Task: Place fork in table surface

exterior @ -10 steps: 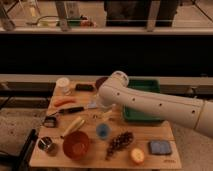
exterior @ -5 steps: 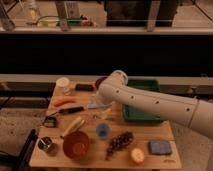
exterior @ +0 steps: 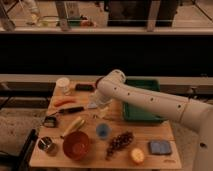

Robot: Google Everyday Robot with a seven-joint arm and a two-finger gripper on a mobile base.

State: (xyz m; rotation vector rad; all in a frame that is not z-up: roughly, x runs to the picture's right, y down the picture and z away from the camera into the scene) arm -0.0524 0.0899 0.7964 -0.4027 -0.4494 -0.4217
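My white arm reaches in from the right across the green tray, with its wrist (exterior: 114, 81) over the back middle of the light-brown wooden tabletop (exterior: 165, 131). The gripper (exterior: 99, 106) hangs down well above the table, next to the pale blade of the black-handled knife (exterior: 71, 110). I cannot make out the fork; the gripper and wrist hide the spot beneath them.
The green tray (exterior: 143, 112) lies right of the gripper. A white cup (exterior: 63, 84), a carrot (exterior: 65, 101), a banana (exterior: 74, 125), a red bowl (exterior: 76, 145), a blue cup (exterior: 103, 131), grapes (exterior: 120, 141), a blue sponge (exterior: 160, 147) and a metal cup (exterior: 46, 145) stand around it.
The wrist has drifted slightly to the left; the gripper stays well above the same spot by the knife blade. The objects on the table have not moved.
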